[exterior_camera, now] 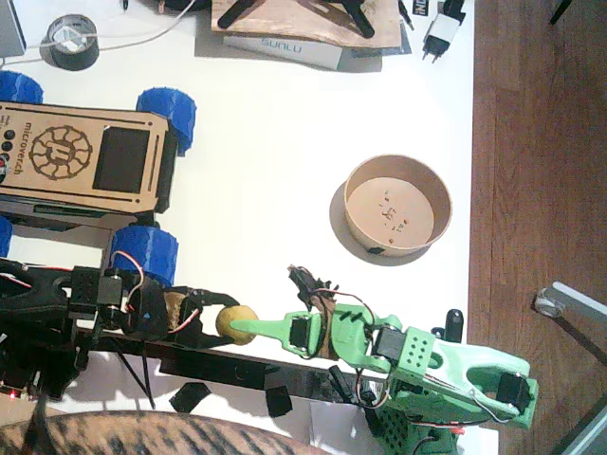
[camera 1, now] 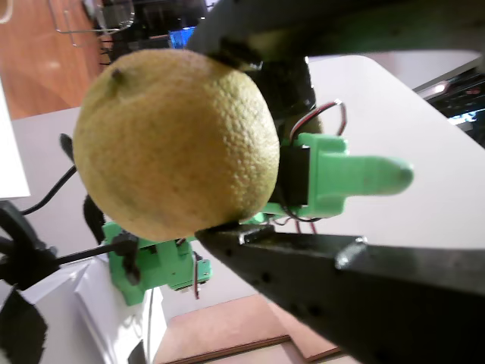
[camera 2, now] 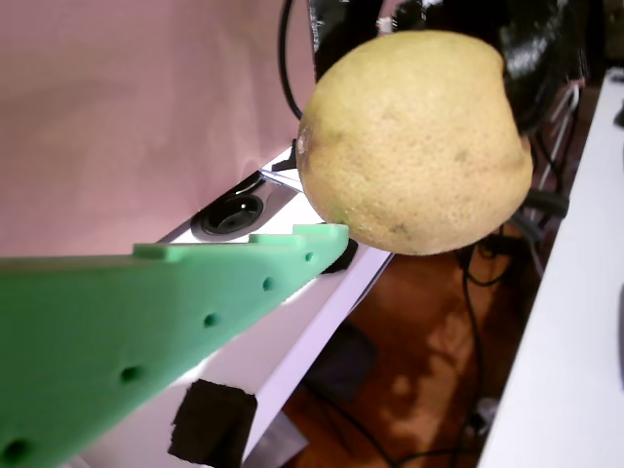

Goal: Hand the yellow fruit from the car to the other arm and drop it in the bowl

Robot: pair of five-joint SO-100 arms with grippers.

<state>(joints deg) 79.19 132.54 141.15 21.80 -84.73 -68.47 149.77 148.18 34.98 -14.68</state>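
Handover stage: the yellow fruit [exterior_camera: 236,321] is off the car [exterior_camera: 83,156], pinched in the black left end effector [exterior_camera: 216,320], green right end effector [exterior_camera: 248,329] spread at it; transfer and bowl [exterior_camera: 397,207] drop remain

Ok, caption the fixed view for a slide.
Black left arm holds the yellow fruit against the green right arm, short of the bowl.

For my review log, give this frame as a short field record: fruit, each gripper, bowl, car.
fruit: yellow fruit held off the table between the two grippers
left gripper: black, shut on the fruit
right gripper: green, finger at the fruit, grip not confirmed
bowl: empty, on the white table
car: no fruit on its deck
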